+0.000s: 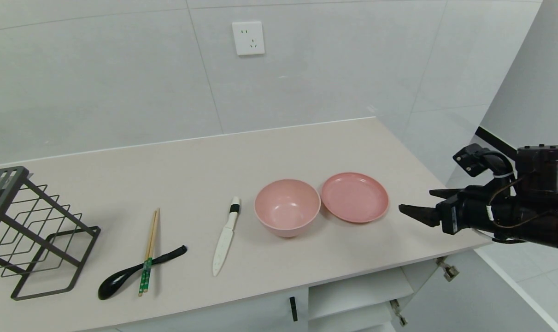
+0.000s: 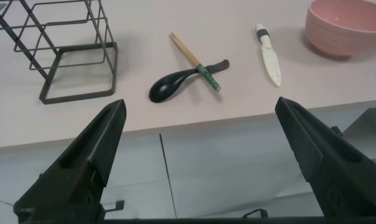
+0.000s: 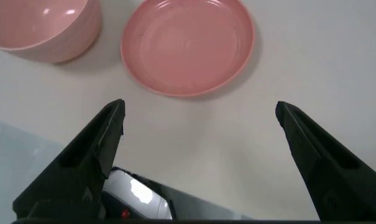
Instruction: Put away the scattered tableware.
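Right claw [image 1: 415, 200] gapes wide beside the pink plate [image 1: 355, 197]; left claw [image 2: 200, 104] hangs equally wide before the counter [image 1: 191, 170]. Bowl [image 1: 286, 207], knife [image 1: 226, 236], chopsticks [image 1: 150, 244] crossing a spoon [image 1: 117, 280], and rack [image 1: 4, 180] follow leftward.

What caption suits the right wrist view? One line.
Open right hand hovering at the beige counter edge, before a shallow round pink plate beside a pink bowl.

The head view looks forward and down from high over the whole worktop [image 1: 279, 152] to the wall [image 1: 122, 69], the left wrist view slants down from off its front edge, sharing the rack [image 2: 79, 95], spoon [image 2: 166, 87], knife [image 2: 270, 57] and bowl [image 2: 346, 28], while the right wrist view sits close above bowl and plate [image 3: 188, 45].
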`<state>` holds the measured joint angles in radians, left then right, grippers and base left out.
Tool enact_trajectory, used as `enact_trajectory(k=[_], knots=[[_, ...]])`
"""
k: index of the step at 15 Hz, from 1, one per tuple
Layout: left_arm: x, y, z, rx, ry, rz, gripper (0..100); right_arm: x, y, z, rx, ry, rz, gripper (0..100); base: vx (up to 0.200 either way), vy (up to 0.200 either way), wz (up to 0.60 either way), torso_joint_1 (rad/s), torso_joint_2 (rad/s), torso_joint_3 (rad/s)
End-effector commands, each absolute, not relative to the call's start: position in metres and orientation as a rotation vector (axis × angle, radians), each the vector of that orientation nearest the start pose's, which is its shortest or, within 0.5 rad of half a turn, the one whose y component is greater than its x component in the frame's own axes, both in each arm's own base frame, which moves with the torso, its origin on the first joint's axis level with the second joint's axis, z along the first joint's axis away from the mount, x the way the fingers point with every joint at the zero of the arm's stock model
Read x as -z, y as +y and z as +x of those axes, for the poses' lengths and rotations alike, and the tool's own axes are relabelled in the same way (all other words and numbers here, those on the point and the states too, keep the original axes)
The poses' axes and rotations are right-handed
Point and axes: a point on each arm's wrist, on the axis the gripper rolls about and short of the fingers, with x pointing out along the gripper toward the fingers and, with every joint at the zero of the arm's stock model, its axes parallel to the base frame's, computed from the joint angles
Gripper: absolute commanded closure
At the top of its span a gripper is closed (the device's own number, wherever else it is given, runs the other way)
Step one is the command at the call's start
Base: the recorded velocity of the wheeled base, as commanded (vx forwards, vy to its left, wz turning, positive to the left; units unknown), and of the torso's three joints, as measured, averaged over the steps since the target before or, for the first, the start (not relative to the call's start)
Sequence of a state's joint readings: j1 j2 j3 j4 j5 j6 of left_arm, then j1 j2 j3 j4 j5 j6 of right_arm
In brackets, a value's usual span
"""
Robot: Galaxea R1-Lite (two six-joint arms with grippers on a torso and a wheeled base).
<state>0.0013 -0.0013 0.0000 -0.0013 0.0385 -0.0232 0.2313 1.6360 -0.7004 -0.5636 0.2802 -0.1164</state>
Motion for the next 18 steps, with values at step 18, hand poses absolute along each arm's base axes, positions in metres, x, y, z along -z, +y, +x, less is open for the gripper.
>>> enact_trajectory(k=[18], knots=[[-0.075,0.001,-0.023,-0.037,0.0,-0.021,0,-0.11,0.085,0.406,-0.431,0.396,-0.049,0,0.0,0.0,0.0,0.0,0.0,0.0]])
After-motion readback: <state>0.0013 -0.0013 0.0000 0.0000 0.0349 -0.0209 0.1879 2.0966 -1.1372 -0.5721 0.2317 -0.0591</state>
